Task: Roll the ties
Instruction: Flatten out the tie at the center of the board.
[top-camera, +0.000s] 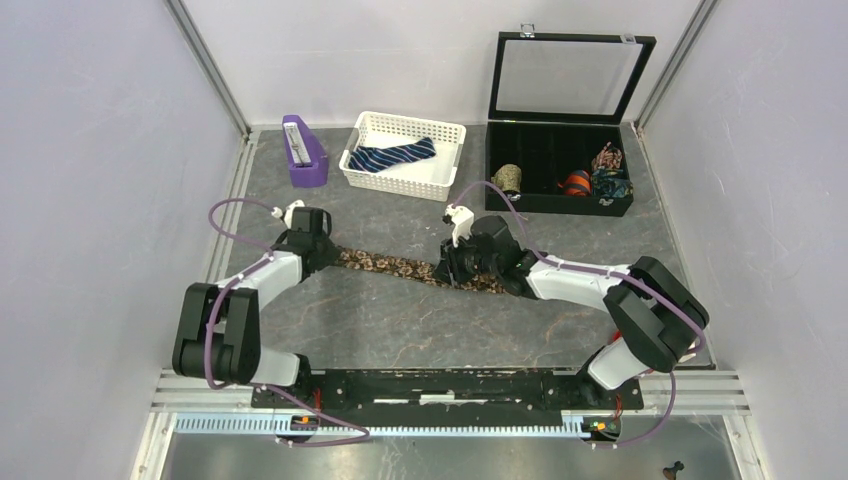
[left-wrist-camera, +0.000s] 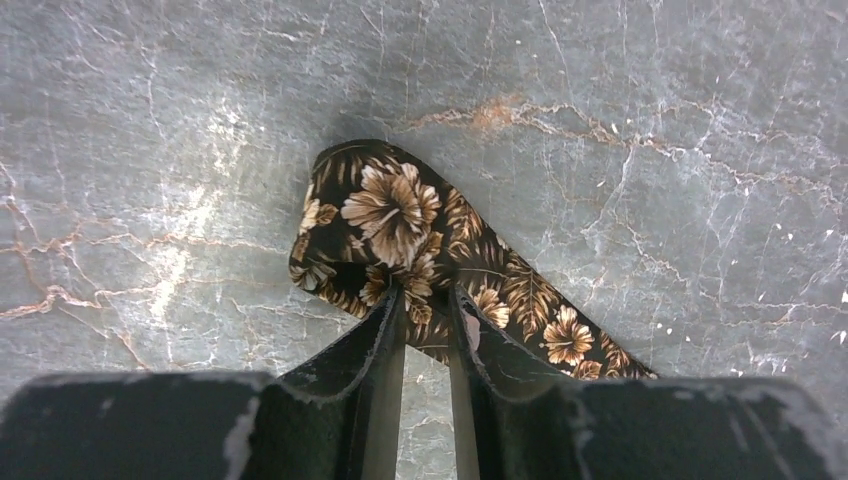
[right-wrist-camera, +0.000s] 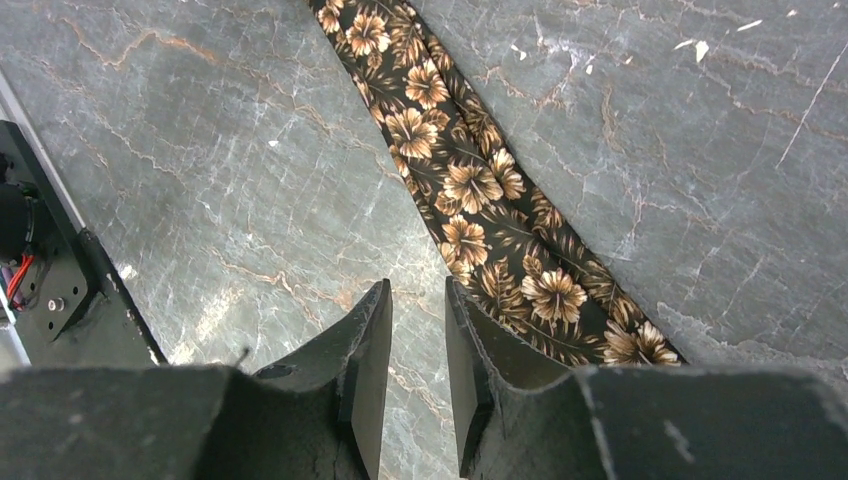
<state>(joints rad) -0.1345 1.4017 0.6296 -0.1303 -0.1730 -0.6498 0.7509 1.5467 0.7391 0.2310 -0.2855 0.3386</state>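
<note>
The grey marbled table (top-camera: 380, 320) filled the space between pale walls. The left arm (top-camera: 250, 290) and the right arm (top-camera: 600, 285) reached in from the near edge and bent toward the middle.

At the far right stood a black case (top-camera: 560, 205) with its glass lid raised. To its left sat a white basket (top-camera: 400, 183).

The brown tie (top-camera: 395, 266), printed with tan flowers, lay flat across the middle of the table. It ran from the left arm's tip to the right arm's tip and slanted a little nearer toward the right.

The navy tie (top-camera: 395, 157), with thin pale stripes, lay in the basket. A purple holder (top-camera: 303, 150) stood at the far left, and a few rolled ties (top-camera: 575, 183) sat in the case's compartments.

The left gripper (left-wrist-camera: 425, 295) was at the folded end of the brown tie (left-wrist-camera: 380, 220). Its jaws were nearly together, with the tie's near edge showing between the tips. Whether they pinched the fabric could not be told.

The right gripper (right-wrist-camera: 415, 290) had a narrow gap between its jaws, with bare table showing through it. It held nothing, and its right-hand finger covered the edge of the brown tie (right-wrist-camera: 470, 190).
</note>
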